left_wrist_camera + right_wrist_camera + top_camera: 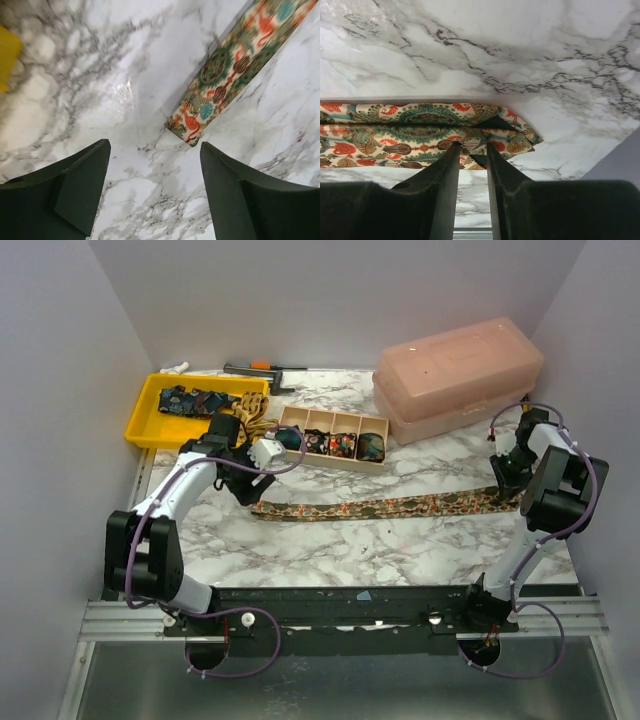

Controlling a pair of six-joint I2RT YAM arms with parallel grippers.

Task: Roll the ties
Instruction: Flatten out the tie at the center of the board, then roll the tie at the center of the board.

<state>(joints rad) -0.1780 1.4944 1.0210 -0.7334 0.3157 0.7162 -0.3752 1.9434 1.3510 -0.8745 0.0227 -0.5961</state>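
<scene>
- Tray [150, 425] in yellow plastic sits at 10 o'clock on the marble table [330, 550]; you see loose ties [195, 400] heaped inside it, dark blue ones to the left and a tan one at its 3 o'clock end.
- Your left gripper [246, 490] [155, 175] points down at the bare marble just below the tray. Its fingers [82, 185] stand wide apart with nothing between them.
- The narrow end of the patterned tie [187, 131] lies flat at 1 o'clock from that open gap, close to the right finger but apart from it.
- A wooden divided box [335, 440] sits at 12 o'clock, just beside the left wrist; its compartments hold rolled ties [345, 445], one coil in each as far as you can make out.
- The patterned tie [390, 507] stretches flat across the table's middle from 9 o'clock to 3 o'clock, cream cloth with orange and teal figures.
- A pink lidded box [455, 375] stands at 1 o'clock, lid down, well apart from the tie.
- Your right gripper [506, 480] [472, 155] is at 3 o'clock, on the tie's wide end [485, 127]. Its fingers [445, 170] are nearly together but opening, with the cloth at their tips; the wide end looks folded over on itself there.
</scene>
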